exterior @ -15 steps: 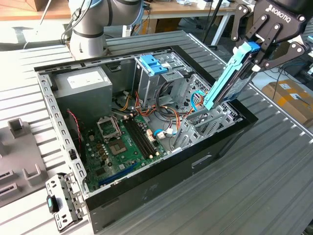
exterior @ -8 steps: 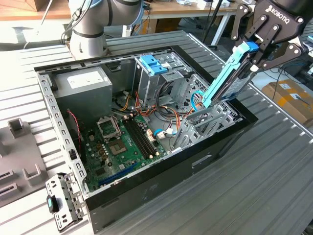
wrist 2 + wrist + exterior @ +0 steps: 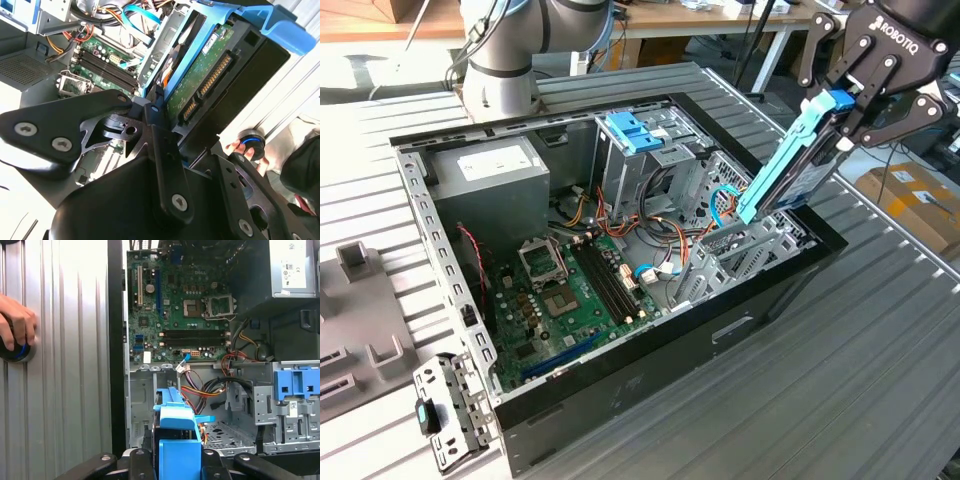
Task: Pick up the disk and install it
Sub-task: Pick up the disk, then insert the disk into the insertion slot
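End effector (image 3: pixel 842 118): clenched on the disk's upper end.
Disk (image 3: pixel 785 165): tilted, held over the open case (image 3: pixel 650 370) at the exterior view's right, probably angled to enter a bay.

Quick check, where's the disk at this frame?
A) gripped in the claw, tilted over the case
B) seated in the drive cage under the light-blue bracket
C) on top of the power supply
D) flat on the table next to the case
A: in the exterior view the disk is clamped in the claw and hangs tilted above the open case at that view's right side.
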`<action>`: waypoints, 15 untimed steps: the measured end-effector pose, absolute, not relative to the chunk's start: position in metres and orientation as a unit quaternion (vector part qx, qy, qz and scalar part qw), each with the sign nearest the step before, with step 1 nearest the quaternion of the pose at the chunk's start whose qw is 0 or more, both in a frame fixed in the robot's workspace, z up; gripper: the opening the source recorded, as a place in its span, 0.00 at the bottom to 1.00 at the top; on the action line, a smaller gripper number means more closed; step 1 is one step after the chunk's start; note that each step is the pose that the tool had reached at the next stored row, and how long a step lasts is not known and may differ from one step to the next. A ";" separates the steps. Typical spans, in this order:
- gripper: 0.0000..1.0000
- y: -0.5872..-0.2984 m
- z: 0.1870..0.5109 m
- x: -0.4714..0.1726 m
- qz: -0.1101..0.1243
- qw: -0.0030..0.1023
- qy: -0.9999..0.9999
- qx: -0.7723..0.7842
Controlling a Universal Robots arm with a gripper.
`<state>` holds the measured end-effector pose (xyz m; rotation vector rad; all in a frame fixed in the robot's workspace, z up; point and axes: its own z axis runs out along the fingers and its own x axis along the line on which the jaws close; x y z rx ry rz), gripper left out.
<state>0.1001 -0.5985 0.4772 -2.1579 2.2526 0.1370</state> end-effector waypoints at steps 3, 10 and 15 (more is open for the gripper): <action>0.36 -0.599 0.477 0.101 0.044 0.010 0.721 -0.691; 0.36 -0.599 0.477 0.099 0.044 0.010 0.721 -0.691; 0.36 -0.599 0.475 0.096 0.044 0.010 0.721 -0.691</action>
